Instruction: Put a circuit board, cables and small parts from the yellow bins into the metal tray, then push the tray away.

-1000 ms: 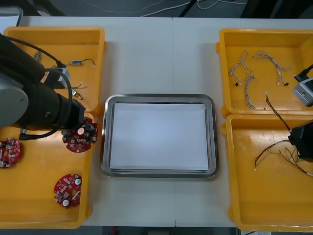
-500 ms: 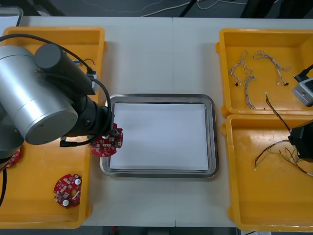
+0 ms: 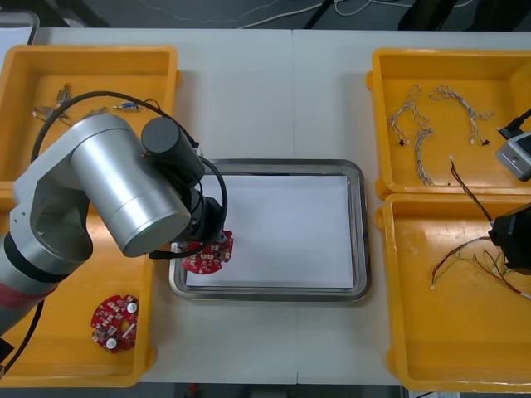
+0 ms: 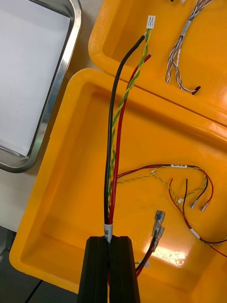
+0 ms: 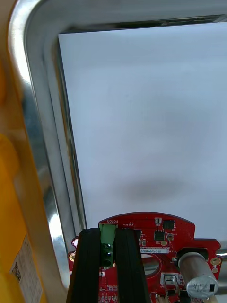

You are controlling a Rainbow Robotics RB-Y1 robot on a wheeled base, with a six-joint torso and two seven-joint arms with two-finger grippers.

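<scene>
Tabletop (image 3: 249, 99) is light grey, matte and flat. A thin seam (image 3: 292, 99) runs from the far edge straight toward the middle and splits it into two panels. Past the far edge is dark floor (image 3: 207, 8). White floor cables (image 3: 282, 13) lie loose on it in long curves, and another white run (image 3: 365, 7) lies further right. At the far-left corner sits a pale flat thing (image 3: 17, 29) with a dark rim; can't tell what it is. Far right there are dark shapes (image 3: 448, 12) beyond the edge, unclear. Right wrist view shows a bare strip of tabletop, then its edge, then dark grey floor. A thin dark line (image 4: 35, 289) crosses that floor, maybe a cord.
</scene>
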